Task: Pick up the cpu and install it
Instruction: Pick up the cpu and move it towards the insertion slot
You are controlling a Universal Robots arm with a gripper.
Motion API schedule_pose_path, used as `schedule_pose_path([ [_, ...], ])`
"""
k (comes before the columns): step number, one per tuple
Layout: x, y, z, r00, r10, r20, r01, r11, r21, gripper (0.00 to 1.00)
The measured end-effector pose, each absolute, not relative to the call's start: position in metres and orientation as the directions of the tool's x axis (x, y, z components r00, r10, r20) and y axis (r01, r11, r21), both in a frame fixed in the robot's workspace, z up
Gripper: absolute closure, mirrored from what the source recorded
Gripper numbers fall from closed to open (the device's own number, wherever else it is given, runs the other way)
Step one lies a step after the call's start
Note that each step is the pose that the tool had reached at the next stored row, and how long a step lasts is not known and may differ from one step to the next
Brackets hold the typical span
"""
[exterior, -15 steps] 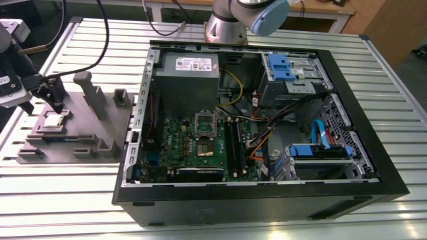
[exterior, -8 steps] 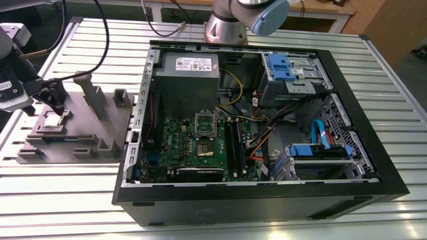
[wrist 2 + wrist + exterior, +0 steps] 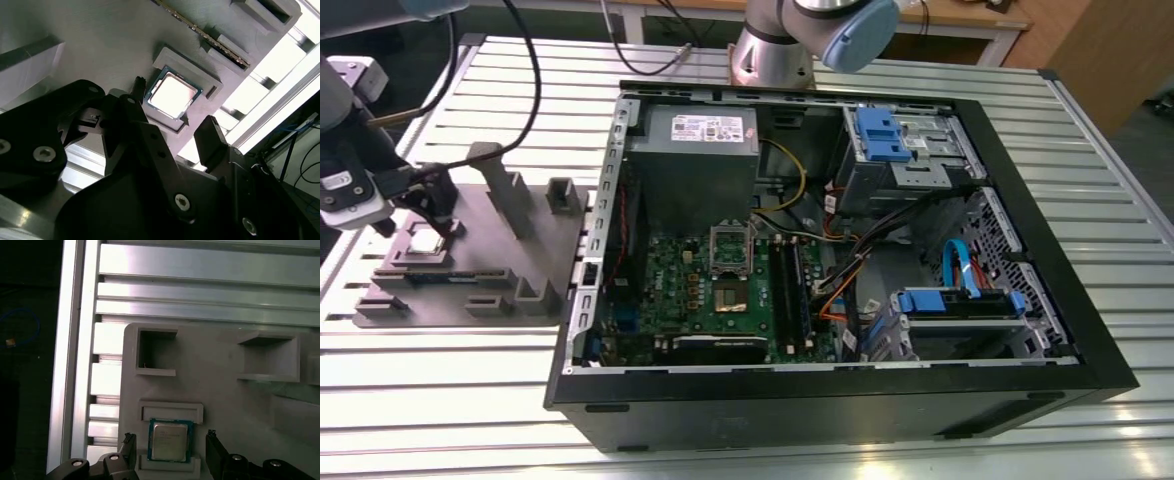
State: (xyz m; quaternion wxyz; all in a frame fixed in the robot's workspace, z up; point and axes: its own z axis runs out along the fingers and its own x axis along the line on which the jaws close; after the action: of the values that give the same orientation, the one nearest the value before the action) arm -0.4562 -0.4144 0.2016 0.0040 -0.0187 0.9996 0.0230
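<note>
Hovering with the gripper (image 3: 432, 222) low over the cpu (image 3: 170, 441), jaws spread wide, wider than the chip, and clamping nothing. Straddling the chip in both wrist views, one dark finger (image 3: 128, 450) on each side, standing just clear of its edges and, as far as can be told, not touching it.

Finding the cpu lying flat, shiny metal top up, in a shallow square nest on the grey moulded plate (image 3: 225, 390), with low raised lips bracketing two opposite sides. Noting other open pockets and upright blocks on the same plate, none of them between the fingers.

Moving outward in the exterior view: seeing the plate resting on the slotted aluminium table (image 3: 454, 400), just beside the open computer case (image 3: 1101, 340) and on the exterior view's left of it. Spotting the green motherboard (image 3: 680, 290) inside the case, with what looks like the socket (image 3: 730, 247) near its middle, next to the large grey box (image 3: 700, 170), well apart from the plate.

Judging the task to be at its very start: lining up over the chip looking done, but no grasp made, no lift begun, the cpu sitting in its nest and nothing carried to the board. Leaving the whole of the pick-up and the whole of the installing undone, so far as these views are showing.
</note>
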Motion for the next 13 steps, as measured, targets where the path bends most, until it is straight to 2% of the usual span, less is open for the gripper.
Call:
schedule_pose_path([
  [13, -0.4562, -0.4144, 0.1932, -0.999, -0.034, -0.009, -0.034, 0.998, 0.046, 0.34],
])
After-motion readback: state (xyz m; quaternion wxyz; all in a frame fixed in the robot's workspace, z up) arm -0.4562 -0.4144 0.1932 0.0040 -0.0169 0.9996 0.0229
